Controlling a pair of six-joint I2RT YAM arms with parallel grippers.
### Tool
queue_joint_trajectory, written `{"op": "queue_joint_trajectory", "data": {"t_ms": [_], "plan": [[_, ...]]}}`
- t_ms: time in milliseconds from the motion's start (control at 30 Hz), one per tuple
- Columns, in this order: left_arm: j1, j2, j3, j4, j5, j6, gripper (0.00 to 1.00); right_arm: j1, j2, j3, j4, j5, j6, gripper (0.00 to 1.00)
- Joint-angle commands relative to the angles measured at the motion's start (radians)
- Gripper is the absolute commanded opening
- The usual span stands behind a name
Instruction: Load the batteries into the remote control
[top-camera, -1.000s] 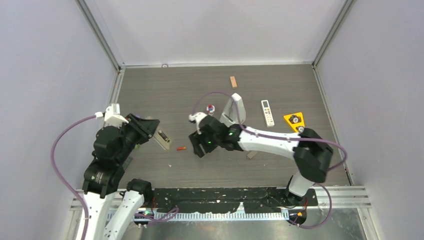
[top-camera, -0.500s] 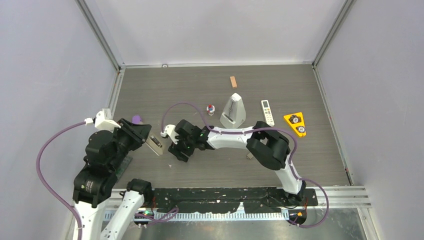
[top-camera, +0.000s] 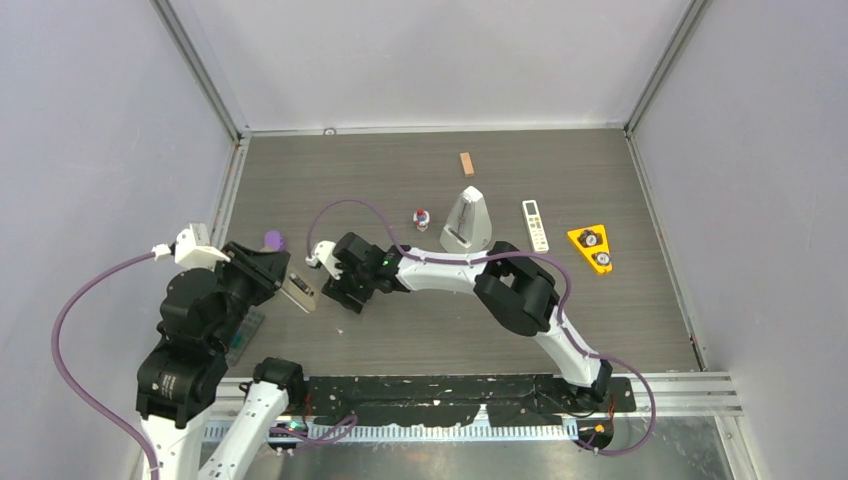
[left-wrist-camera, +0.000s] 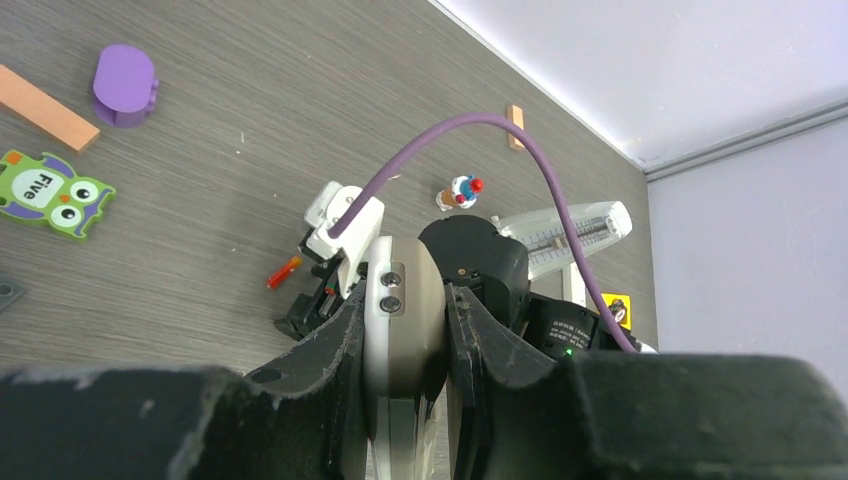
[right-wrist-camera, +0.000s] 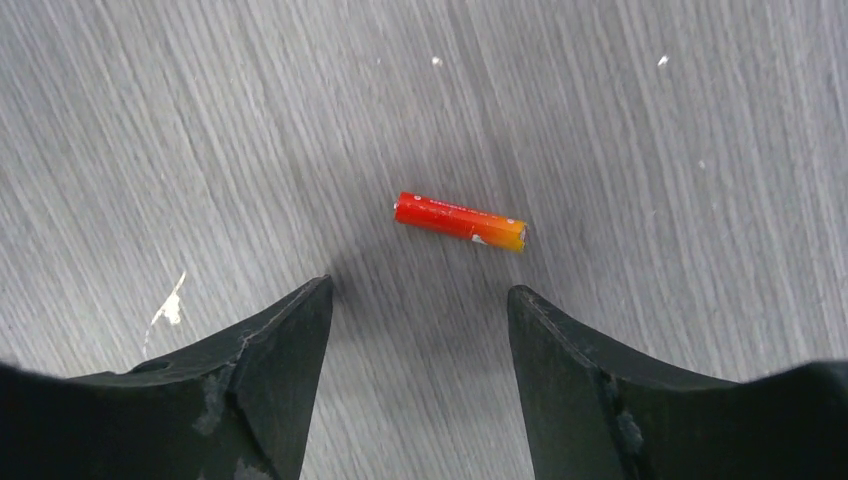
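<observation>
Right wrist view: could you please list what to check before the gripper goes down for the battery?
1. Small red-orange cylindrical battery lies free on the grey table: ok.
2. Right gripper open wider than it: ok.
3. Battery crosswise to the gap: not ok, it lies along the closing line.
4. Left gripper shut on the slim grey-brown remote control: ok.
5. Remote's compartment open: cannot tell.

The overhead camera, high behind me, sees the whole desk (top-camera: 600, 170); my right wrist camera looks down close on a battery (right-wrist-camera: 460, 222) that my left wrist view also shows.
</observation>
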Motion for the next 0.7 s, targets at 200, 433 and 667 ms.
{"op": "queue_joint_trajectory", "data": {"t_ms": [200, 433, 667], "plan": [[0.002, -0.017, 0.056, 0.006, -0.062, 0.002, 0.00, -0.009, 0.044, 0.078, 0.027, 0.070, 0.370, 0.73], [0.003, -0.018, 0.087, -0.010, -0.072, -0.002, 0.00, -0.019, 0.097, 0.140, 0.083, 0.142, 0.619, 0.79], [0.003, -0.004, 0.112, -0.037, -0.073, 0.004, 0.00, -0.011, 0.252, 0.341, -0.084, 0.302, 0.659, 0.74]]}}
